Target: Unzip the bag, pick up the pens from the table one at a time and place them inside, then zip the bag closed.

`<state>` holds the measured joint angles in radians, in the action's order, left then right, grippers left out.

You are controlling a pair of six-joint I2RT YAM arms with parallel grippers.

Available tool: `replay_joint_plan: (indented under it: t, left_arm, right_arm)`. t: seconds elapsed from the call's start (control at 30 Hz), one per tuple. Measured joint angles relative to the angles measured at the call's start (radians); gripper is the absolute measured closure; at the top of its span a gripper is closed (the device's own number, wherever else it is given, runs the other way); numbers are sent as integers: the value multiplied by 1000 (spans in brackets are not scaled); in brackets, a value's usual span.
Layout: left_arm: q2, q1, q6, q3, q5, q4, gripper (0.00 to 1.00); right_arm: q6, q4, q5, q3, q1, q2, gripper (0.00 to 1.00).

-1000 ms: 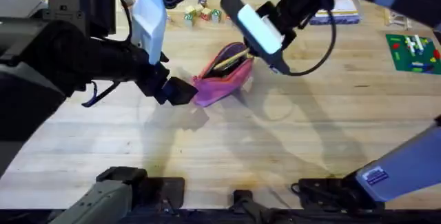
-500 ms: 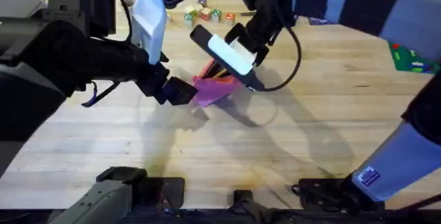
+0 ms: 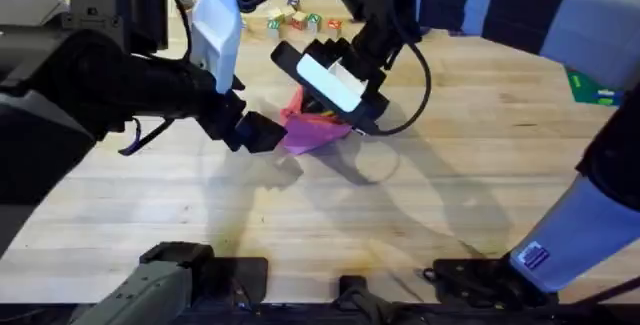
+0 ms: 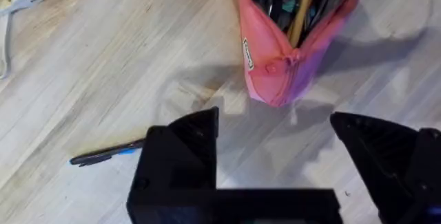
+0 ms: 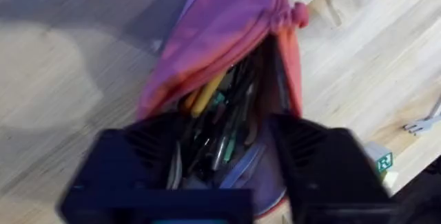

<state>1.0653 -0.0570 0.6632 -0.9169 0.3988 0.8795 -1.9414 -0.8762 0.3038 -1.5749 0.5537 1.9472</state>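
The right gripper [image 3: 335, 105] has moved left over the open pink pouch [image 3: 310, 130], jaws spread, seemingly empty. The left gripper [image 4: 275, 148] gapes beside it. A dark pen [image 4: 107, 155] lies on the butcher-block table [image 3: 400, 225].

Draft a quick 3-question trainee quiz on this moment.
1. True or false: the bag is zipped fully closed.
2. Where is the dark pen seen in the left wrist view? A) lying on the table, apart from the bag; B) standing inside the bag; C) clamped in a pincer.
3. Fill in: the left pincer is ___ (open/shut).

Key: 1 false, its mouth gapes with pens showing inside; 2 A; 3 open.
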Motion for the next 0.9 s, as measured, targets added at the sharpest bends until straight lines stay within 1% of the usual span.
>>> replay_joint_plan:
  t: [0.03, 0.1, 0.7, 0.8, 0.9]
  left_arm:
    - [0, 0, 0, 0, 0, 0, 7]
    - [0, 0, 0, 0, 0, 0, 7]
    - [0, 0, 0, 0, 0, 0, 7]
    - [0, 0, 0, 0, 0, 0, 8]
    - [0, 0, 0, 0, 0, 0, 7]
  right_arm:
    - [1, 1, 0, 0, 0, 0, 16]
    - [0, 1, 0, 0, 0, 0, 5]
    - [1, -5, -9, 0, 0, -4, 4]
    - [1, -11, -16, 0, 0, -24, 4]
    - [32, -15, -20, 0, 0, -71, 4]
